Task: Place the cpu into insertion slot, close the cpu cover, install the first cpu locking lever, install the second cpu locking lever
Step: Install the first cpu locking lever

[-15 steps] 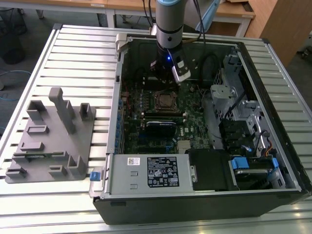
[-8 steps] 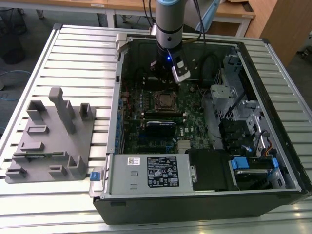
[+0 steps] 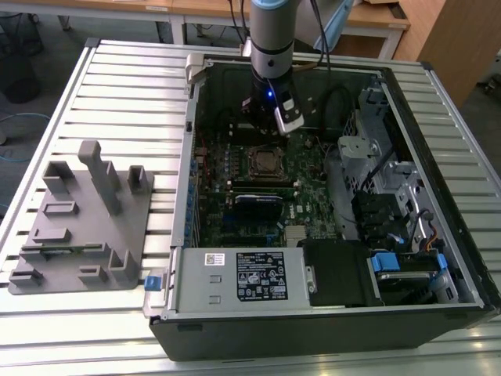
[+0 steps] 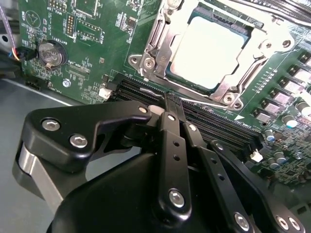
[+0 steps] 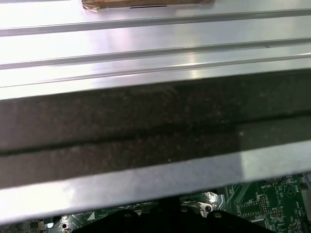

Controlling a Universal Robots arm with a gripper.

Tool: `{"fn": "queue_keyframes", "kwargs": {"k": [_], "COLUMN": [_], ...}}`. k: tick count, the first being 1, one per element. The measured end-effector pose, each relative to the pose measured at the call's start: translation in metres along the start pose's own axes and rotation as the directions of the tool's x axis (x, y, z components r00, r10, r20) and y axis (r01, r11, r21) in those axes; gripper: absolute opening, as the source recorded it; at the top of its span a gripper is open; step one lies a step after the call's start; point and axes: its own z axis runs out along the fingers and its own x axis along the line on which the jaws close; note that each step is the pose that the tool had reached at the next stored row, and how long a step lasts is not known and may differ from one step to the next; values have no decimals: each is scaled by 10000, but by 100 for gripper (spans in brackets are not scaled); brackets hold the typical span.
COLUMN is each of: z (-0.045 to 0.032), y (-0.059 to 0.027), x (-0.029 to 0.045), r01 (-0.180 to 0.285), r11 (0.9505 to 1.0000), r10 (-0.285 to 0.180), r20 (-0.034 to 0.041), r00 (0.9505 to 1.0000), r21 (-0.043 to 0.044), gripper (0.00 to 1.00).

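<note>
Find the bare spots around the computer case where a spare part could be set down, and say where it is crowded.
Free: ribbed table beyond the grey fixture, and its strip on the exterior view's right of the case. Crowded: inside the case, around the cpu under the gripper.

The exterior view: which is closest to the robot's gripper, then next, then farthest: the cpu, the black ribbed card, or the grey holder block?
1. The cpu, just below the gripper.
2. The black ribbed card, farther down the board.
3. The grey holder block, outside the case, exterior view's left.
</note>
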Motion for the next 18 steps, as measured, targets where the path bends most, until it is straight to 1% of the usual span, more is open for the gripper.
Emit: {"fn": "queue_keyframes", "kwargs": {"k": [7, 10, 11, 18], "z": [2, 3, 3, 8], "y": [0, 0, 0, 28], "x": [0, 0, 0, 5], "r01": [-89, -426, -483, -497], "r11": [10000, 9991, 9988, 9988], "r10": [89, 426, 482, 496], "r20": [17, 77, 87, 89], "r00": [10000, 9991, 9988, 9987], "r21": [9, 43, 50, 52], "gripper": [11, 11, 11, 11]}}
